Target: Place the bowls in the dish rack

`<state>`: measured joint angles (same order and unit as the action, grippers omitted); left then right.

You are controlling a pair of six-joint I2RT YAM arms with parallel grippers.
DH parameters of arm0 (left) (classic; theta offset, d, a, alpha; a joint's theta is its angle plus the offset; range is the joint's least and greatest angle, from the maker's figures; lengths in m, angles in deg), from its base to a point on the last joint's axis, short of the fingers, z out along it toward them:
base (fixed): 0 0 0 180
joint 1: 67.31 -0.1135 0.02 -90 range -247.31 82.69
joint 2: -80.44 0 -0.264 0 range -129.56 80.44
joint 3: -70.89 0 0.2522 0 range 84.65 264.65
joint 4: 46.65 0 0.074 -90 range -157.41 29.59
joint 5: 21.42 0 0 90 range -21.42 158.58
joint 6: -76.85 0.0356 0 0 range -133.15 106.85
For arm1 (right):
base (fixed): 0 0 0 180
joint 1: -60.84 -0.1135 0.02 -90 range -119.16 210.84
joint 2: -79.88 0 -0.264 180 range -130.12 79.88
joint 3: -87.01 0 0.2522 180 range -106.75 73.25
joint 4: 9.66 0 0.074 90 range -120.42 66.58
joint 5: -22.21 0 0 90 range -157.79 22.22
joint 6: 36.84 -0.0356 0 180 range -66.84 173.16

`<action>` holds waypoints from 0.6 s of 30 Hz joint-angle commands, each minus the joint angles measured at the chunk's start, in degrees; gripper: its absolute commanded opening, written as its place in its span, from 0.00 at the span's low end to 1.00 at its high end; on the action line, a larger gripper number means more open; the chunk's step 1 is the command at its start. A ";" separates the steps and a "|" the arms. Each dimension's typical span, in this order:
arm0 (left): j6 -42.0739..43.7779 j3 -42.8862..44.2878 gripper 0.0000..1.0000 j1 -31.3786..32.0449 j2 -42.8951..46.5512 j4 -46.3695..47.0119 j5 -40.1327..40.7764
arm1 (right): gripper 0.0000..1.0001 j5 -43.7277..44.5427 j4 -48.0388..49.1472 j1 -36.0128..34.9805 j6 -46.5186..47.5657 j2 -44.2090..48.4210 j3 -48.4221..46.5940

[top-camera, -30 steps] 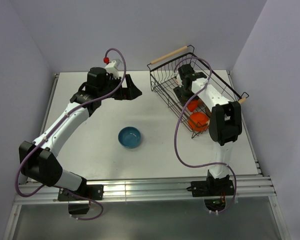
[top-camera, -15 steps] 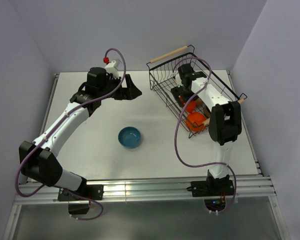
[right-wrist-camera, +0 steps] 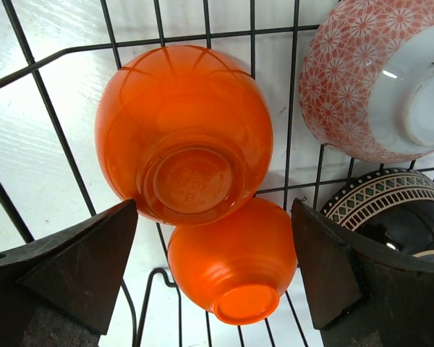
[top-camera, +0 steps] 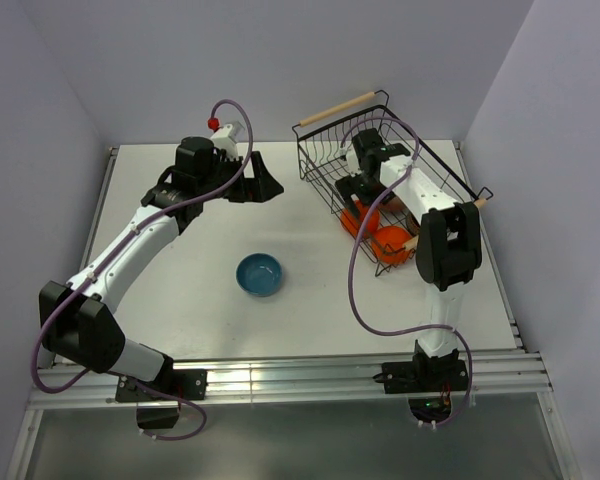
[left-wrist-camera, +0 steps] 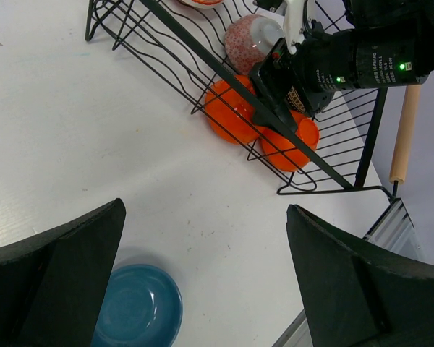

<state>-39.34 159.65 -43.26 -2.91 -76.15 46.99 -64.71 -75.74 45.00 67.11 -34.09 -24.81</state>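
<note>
The black wire dish rack point(top-camera: 320, 160) stands at the back right. Two plain orange bowls point(top-camera: 358, 218) point(top-camera: 390, 243) lie bottom up in its near end. My right gripper point(top-camera: 358, 195) is open and empty inside the rack, just above them. In the right wrist view point(right-wrist-camera: 215, 210) it hangs over both orange bowls point(right-wrist-camera: 184, 130) point(right-wrist-camera: 235, 267), with an orange-and-white patterned bowl point(right-wrist-camera: 347, 79) and a dark bowl with a grey-and-white band point(right-wrist-camera: 390, 210) to the right. The blue bowl point(top-camera: 259, 274) sits upright on the table. My left gripper point(top-camera: 265, 182) is open and empty, high above the table.
The rack has two light wooden handles point(top-camera: 335, 108). In the left wrist view the rack point(left-wrist-camera: 202, 55), the orange bowls point(left-wrist-camera: 233, 110) and the blue bowl point(left-wrist-camera: 137, 307) show below the left gripper point(left-wrist-camera: 206, 210). Grey walls close the back and both sides.
The upper orange bowl has slid left toward the rack's left wall, and my right gripper has shifted slightly left with it. The left arm has not moved.
</note>
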 commanded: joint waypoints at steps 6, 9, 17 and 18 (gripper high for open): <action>0.80 0.06 0.99 -0.15 0.47 1.51 -0.74 | 0.89 -2.28 -0.77 -0.43 -2.61 2.96 -3.89; 1.58 -0.29 0.99 -0.41 0.47 1.07 -0.83 | 0.88 -0.53 0.54 0.10 -3.32 4.37 -4.59; 10.27 0.94 0.99 -3.39 -0.94 -5.52 -4.78 | 0.88 -1.57 1.25 5.28 -3.49 6.74 -10.03; 11.59 0.07 0.99 -3.75 -0.76 -6.39 -5.31 | 0.88 -2.71 0.99 7.12 -3.76 7.53 -10.74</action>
<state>-33.57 159.54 -45.84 -3.29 -79.52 44.28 -66.05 -75.96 48.37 64.53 -32.04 -31.35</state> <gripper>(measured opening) 0.994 0.880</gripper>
